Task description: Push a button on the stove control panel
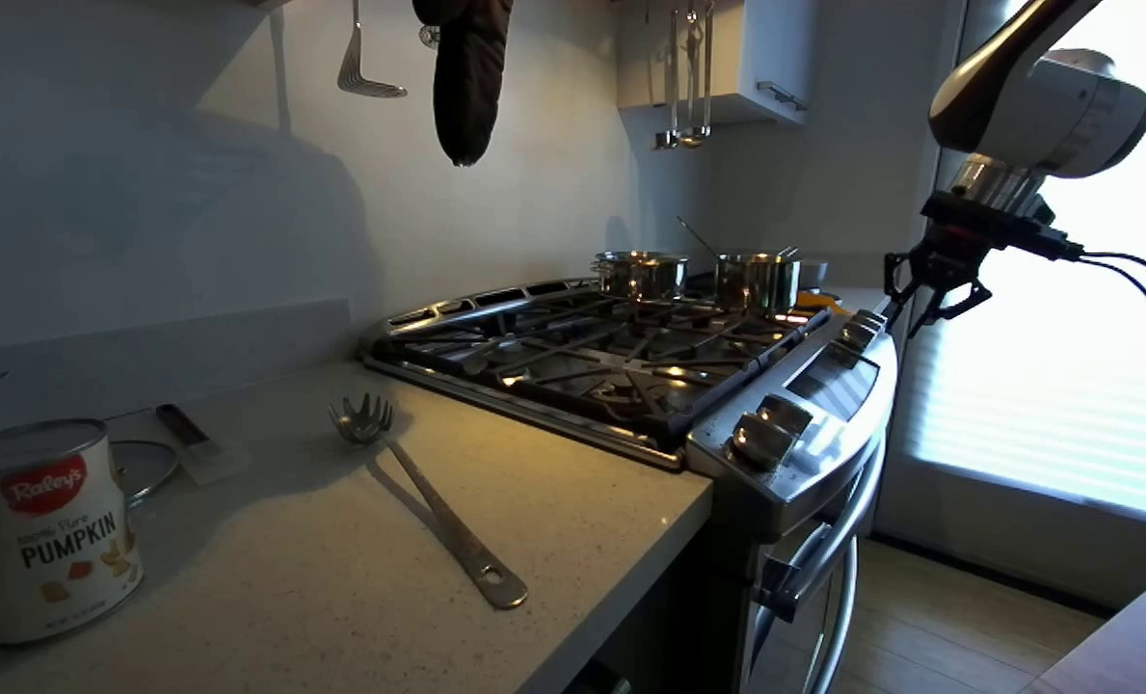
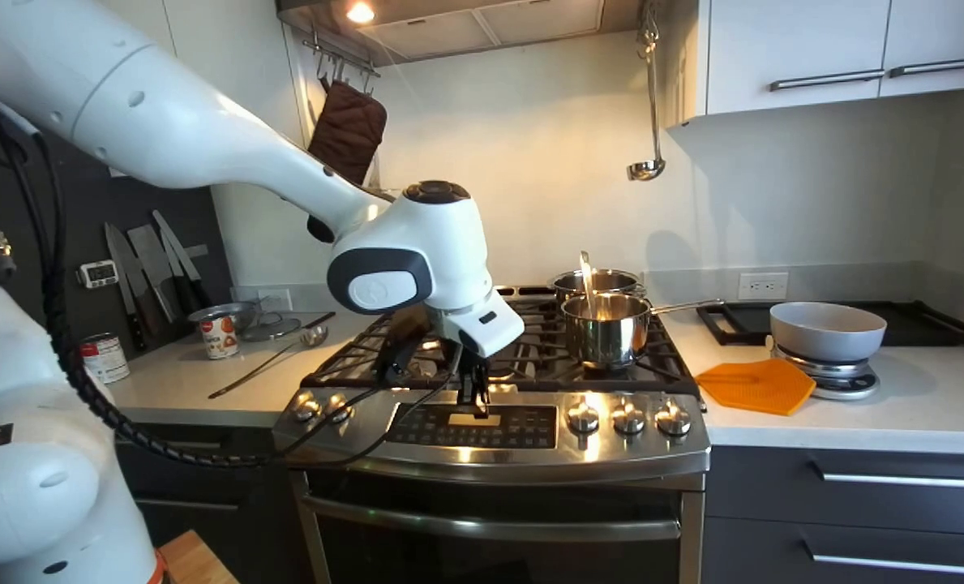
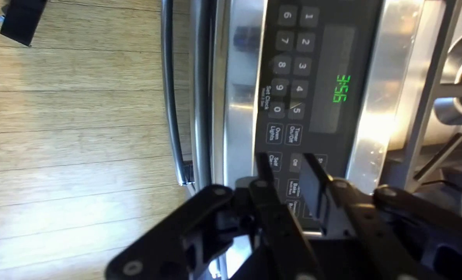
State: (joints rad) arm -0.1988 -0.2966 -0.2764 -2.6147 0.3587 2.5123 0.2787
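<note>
The stove's black control panel (image 3: 343, 146) fills the middle of the wrist view, with several number buttons and a green clock display (image 3: 340, 88). Timer On/Off (image 3: 293, 134), Oven Lights (image 3: 274, 133), Self Clean (image 3: 275, 161), Off (image 3: 295, 162) and Bake (image 3: 293, 189) buttons are readable. My gripper (image 3: 284, 156) is partly open and empty, pointing down at the panel, its tips around the Off and Self Clean area. The fingers hide some lower buttons. In both exterior views, the gripper (image 1: 901, 330) (image 2: 473, 399) is over the panel (image 1: 831, 384) (image 2: 526, 426); contact cannot be told.
Stove knobs (image 2: 584, 416) (image 1: 770, 429) flank the panel. Steel pots (image 2: 607, 331) (image 1: 758, 282) stand on the burner grates behind it. The oven handle (image 2: 490, 529) sticks out below. An orange mat (image 2: 757, 385) lies right of the stove. A cable (image 2: 198, 458) hangs before it.
</note>
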